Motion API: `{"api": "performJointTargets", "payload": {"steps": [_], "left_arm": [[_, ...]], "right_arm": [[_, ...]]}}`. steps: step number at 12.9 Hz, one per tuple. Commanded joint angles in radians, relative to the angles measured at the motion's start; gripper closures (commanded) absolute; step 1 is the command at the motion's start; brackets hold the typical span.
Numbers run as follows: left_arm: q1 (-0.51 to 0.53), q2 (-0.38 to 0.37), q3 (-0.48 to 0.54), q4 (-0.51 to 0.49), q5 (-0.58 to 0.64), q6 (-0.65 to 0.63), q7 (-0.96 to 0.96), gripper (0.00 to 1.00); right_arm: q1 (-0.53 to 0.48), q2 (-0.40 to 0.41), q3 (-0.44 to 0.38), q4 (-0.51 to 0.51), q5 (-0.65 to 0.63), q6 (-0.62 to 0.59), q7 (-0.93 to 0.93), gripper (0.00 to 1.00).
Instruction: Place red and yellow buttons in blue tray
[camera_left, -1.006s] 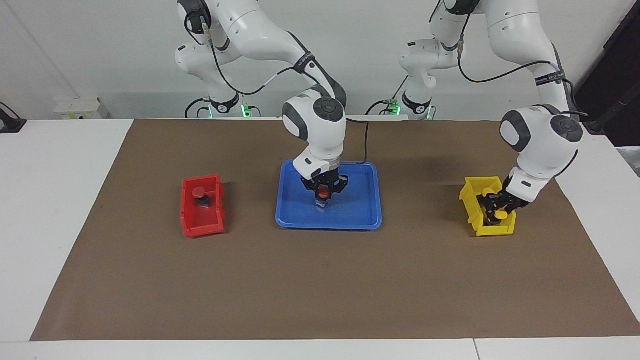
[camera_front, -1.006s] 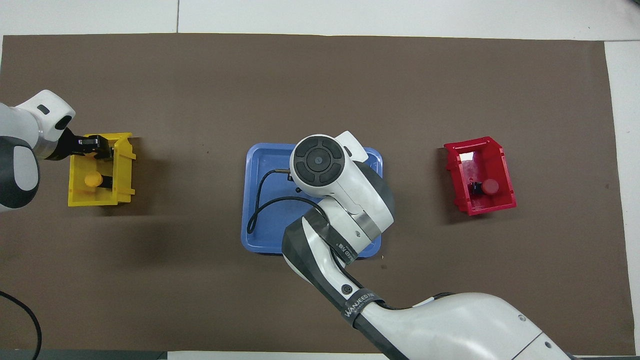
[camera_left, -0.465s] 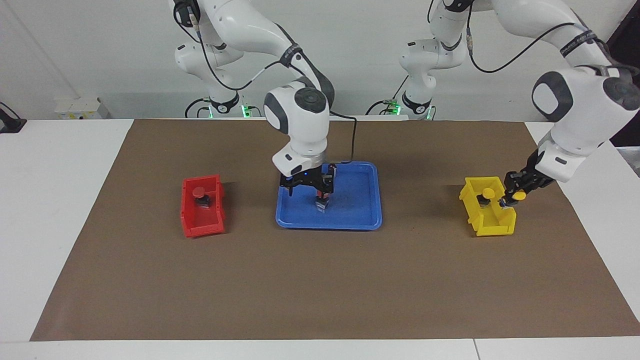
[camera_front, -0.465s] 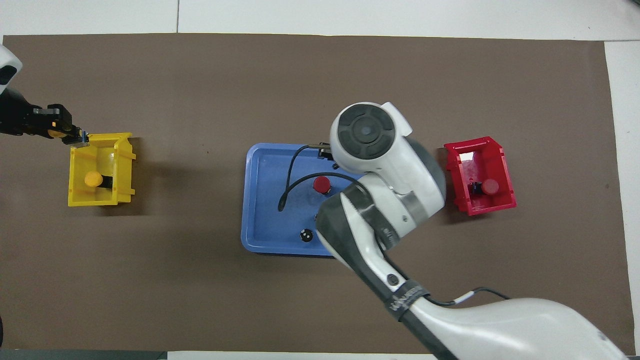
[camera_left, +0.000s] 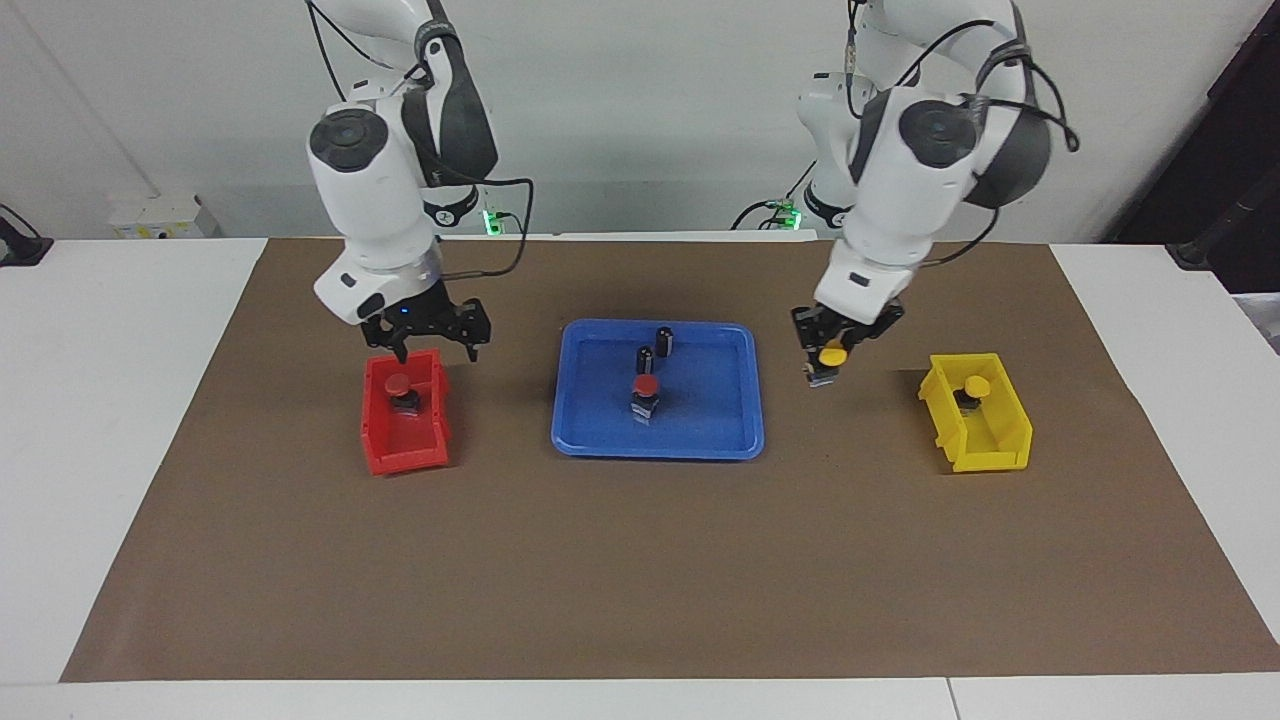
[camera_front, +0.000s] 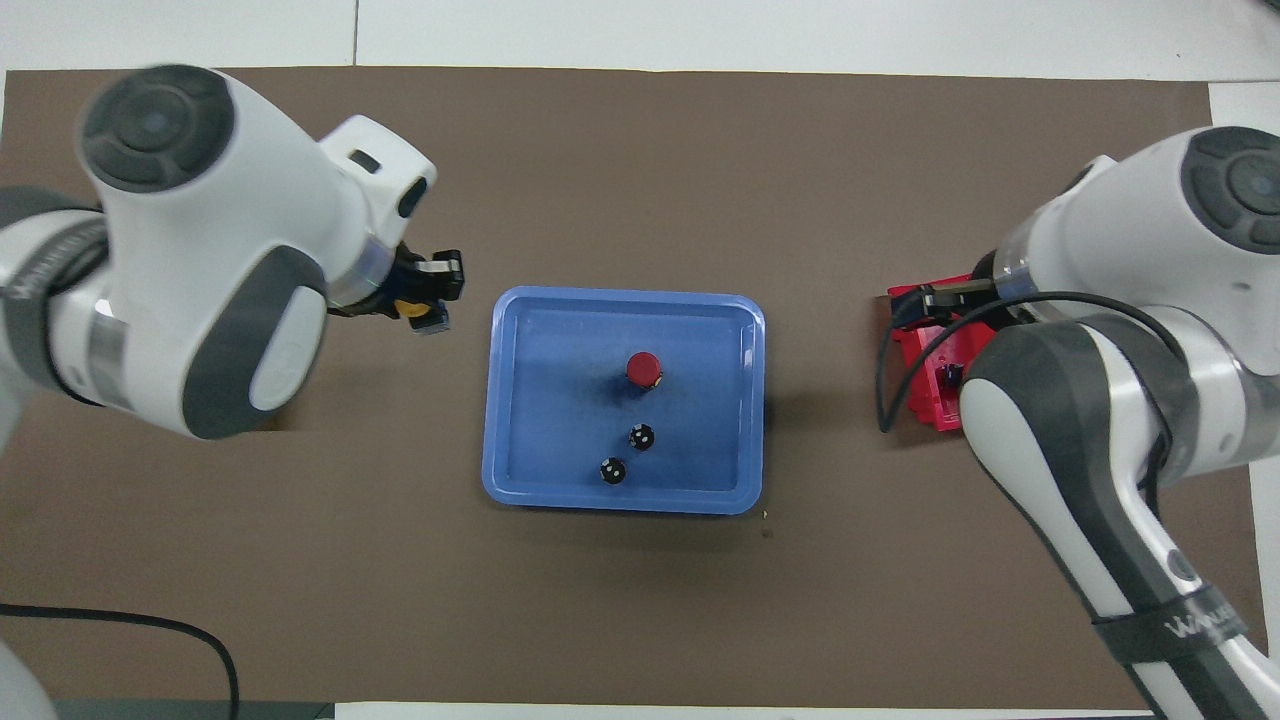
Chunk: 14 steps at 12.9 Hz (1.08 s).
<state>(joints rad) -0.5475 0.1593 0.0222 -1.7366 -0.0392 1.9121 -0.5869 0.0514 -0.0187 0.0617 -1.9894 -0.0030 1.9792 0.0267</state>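
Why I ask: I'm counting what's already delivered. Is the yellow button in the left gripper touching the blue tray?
Apart. The facing view shows the left gripper holding the yellow button over brown paper beside the blue tray.

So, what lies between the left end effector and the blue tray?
Only bare brown mat, seen in both views. The left end effector holds a yellow button above it, beside the blue tray.

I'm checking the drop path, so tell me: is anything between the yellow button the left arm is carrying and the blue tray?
Nothing visible. The left gripper holds the yellow button in the air over bare brown mat, beside the blue tray. In the tray, a red button and two dark cylinders leave open floor.
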Motion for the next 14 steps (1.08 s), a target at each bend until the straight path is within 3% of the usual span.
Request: {"api": "performJointTargets", "payload": {"steps": [1, 4, 7, 8, 11, 14], "left_arm": [[-0.072, 0.032, 0.018, -0.067, -0.028, 0.119, -0.06, 0.99], [-0.133, 0.104, 0.019, -0.095, -0.053, 0.238, -0.109, 0.99], [-0.158, 0.181, 0.019, -0.095, -0.054, 0.324, -0.129, 0.97], [-0.158, 0.184, 0.019, -0.1, -0.054, 0.328, -0.128, 0.85], [-0.16, 0.186, 0.021, -0.083, -0.054, 0.299, -0.132, 0.2], [-0.146, 0.114, 0.033, 0.033, -0.054, 0.086, -0.123, 0.08]], "right_arm": [[-0.073, -0.067, 0.015, -0.184, 0.021, 0.168, -0.124, 0.13], [-0.096, -0.035, 0.015, -0.209, 0.047, 0.254, -0.168, 0.32], [-0.099, -0.003, 0.015, -0.248, 0.049, 0.331, -0.168, 0.34], [-0.099, -0.004, 0.015, -0.27, 0.049, 0.355, -0.169, 0.35], [-0.119, -0.015, 0.015, -0.313, 0.049, 0.389, -0.179, 0.35], [-0.119, -0.015, 0.015, -0.344, 0.049, 0.406, -0.194, 0.35]]}}
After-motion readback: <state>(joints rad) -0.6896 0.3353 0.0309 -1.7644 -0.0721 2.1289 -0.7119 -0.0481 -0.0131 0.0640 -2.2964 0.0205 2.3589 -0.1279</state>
